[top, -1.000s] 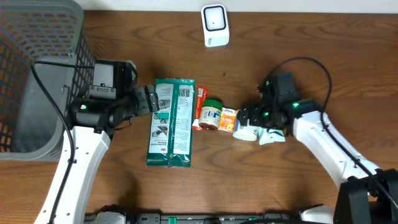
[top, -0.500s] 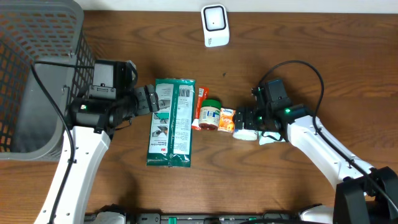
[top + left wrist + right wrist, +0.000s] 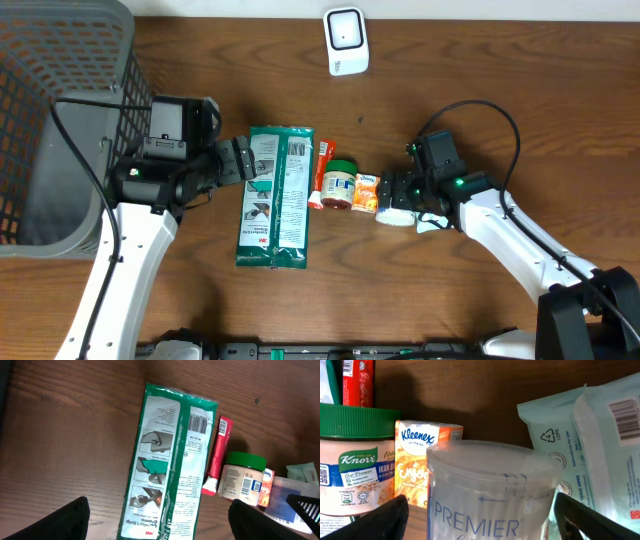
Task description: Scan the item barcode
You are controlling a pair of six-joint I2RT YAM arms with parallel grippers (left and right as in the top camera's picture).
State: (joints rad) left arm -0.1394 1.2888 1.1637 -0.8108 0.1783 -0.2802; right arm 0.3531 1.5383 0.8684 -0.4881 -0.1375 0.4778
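— One item at the tool: which, and where?
— Clear tub (image 3: 490, 495), "PREMIER" printed on its wall, on the table (image 3: 480, 90) at the right end of the row. Sits between the fingers (image 3: 380, 520) of the right gripper (image 3: 393, 195); jaws spread wide, one on each side, not clamped.
— Neighbours?
— Just left of the tub: orange Kleenex pack (image 3: 366, 192), then green-lidded Knorr jar (image 3: 340, 185), then red tube (image 3: 322, 170). Packed close; touching or not, cannot tell. Just right of the tub: pale wipes pack (image 3: 600, 445), barcode visible in the right wrist view.
— Further out?
— Left of the red tube: long green gloves pack (image 3: 277, 197), flat, printed side up, barcode near the end toward the scanner. Left gripper (image 3: 243, 160) at the upper left edge of that pack, jaws wide apart, holding nothing.
— Scanner?
— White scanner (image 3: 345, 42) at the far edge of the table, well apart from the row. Grey mesh basket (image 3: 60, 110) at the far left.
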